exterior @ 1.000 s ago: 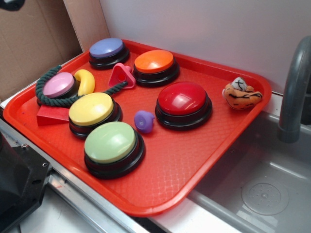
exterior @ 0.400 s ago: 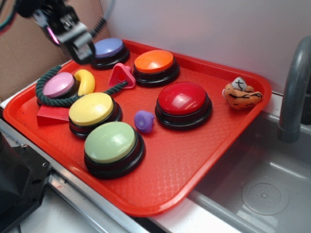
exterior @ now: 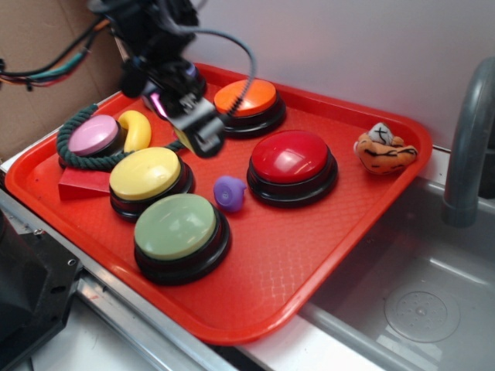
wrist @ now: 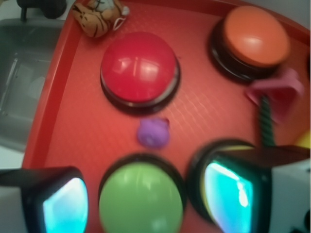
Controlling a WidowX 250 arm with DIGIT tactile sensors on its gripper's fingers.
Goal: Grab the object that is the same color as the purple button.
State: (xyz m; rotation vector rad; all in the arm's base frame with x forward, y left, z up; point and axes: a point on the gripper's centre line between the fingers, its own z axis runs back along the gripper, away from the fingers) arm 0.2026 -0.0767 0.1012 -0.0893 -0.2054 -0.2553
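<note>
A red tray (exterior: 332,255) carries everything. Around the red button (exterior: 291,158): the small purple toy (exterior: 229,192) just to its left, the orange button (exterior: 246,99) behind, yellow (exterior: 145,173) and green (exterior: 176,226) buttons farther left, a plush tiger (exterior: 383,148) to its right.

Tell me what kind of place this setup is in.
Probably a toy kitchen counter set up as a robot test bench. A grey sink basin with a faucet sits beside a red tray of push buttons and small toys, and cardboard screens the back.
</note>
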